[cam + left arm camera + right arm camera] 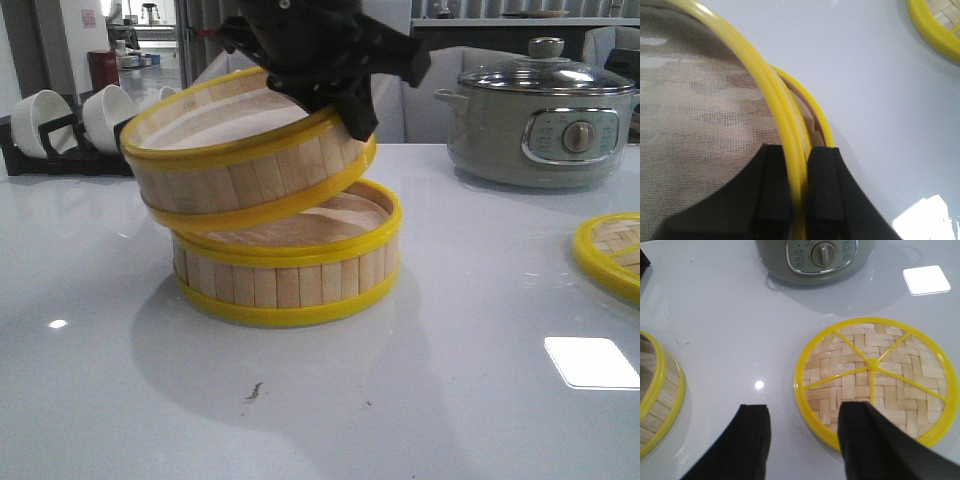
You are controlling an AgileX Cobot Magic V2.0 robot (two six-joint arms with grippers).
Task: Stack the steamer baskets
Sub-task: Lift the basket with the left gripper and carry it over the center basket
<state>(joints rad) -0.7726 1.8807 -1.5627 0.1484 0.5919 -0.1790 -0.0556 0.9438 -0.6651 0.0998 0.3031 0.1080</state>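
Two steamer baskets with pale slats and yellow rims stand at the table's middle. The lower basket (290, 275) sits flat on the table. The upper basket (240, 165) is tilted, its left side low on the lower basket and its right side raised. My left gripper (345, 100) is shut on the upper basket's right rim (765, 85), one finger inside and one outside; the lower basket's rim (812, 107) shows just beyond. The woven lid (872, 375) lies flat at the right (612, 252). My right gripper (805, 407) is open and empty above the lid's near edge.
A grey electric pot (540, 120) with a glass lid stands at the back right, also in the right wrist view (815, 257). White bowls on a dark rack (60, 125) stand at the back left. A basket's edge (657, 395) shows beside the right gripper.
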